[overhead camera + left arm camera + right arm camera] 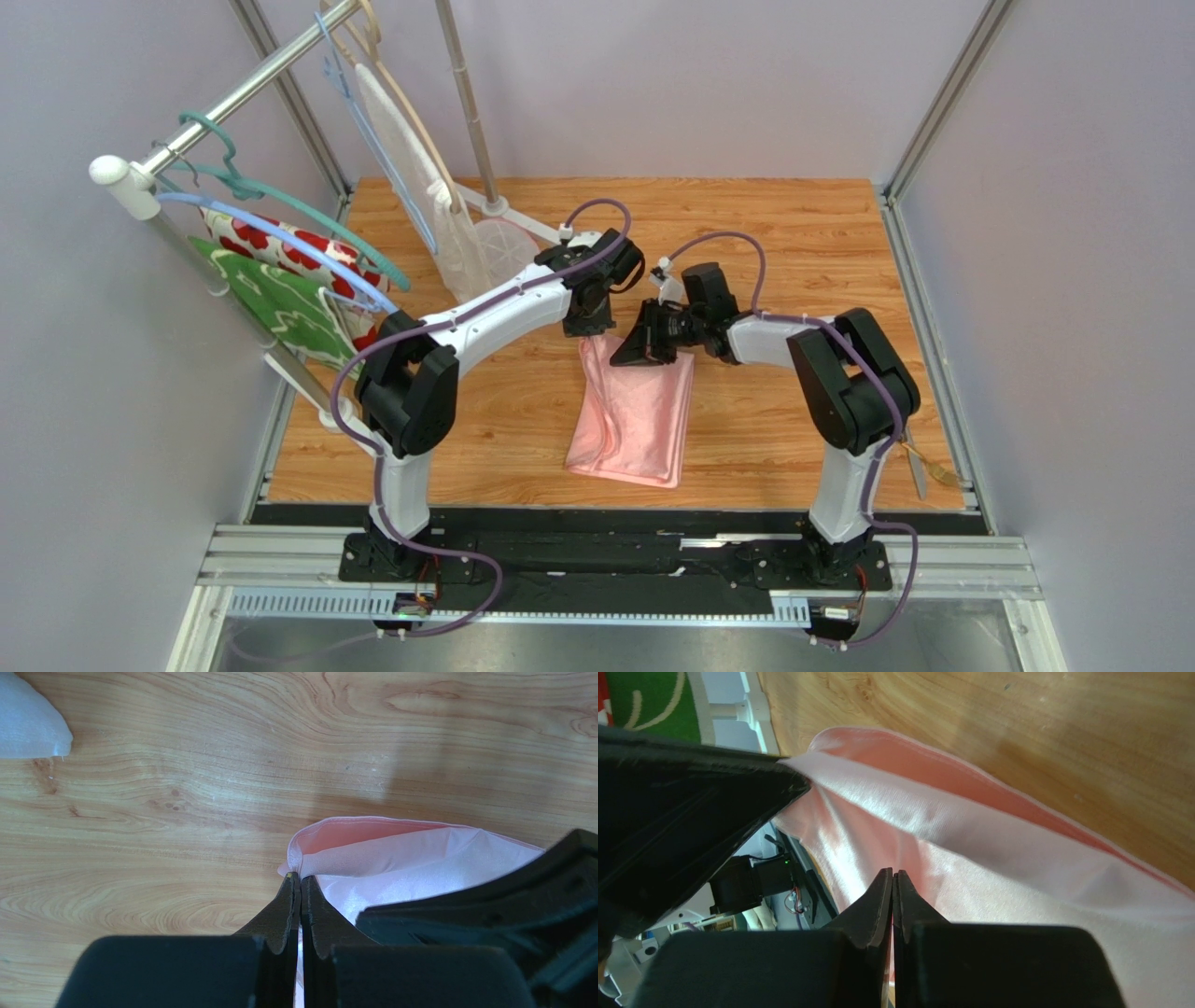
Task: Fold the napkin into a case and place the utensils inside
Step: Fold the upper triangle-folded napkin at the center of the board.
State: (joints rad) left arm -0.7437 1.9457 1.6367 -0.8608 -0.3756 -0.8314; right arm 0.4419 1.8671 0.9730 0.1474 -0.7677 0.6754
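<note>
1. napkin point(638, 420): folded to a broad pink rectangle, mid table point(786, 238). Long axis runs far edge to near edge, near end skewed slightly left.
2. L gripper point(300, 876): jaws together, clamped on napkin's far-left corner, top layer lifted open.
3. R gripper point(893, 873): jaws together, tips on the top layer at the far edge, just beside L. Can't tell if cloth is pinched.
4. Key relation: both tools at far end; rest of the cloth trails toward the arm bases.
5. utensils point(929, 473): slim pieces near the near-right corner, well apart from napkin; R arm nearer.
6. Writing/brands: none readable.
</note>
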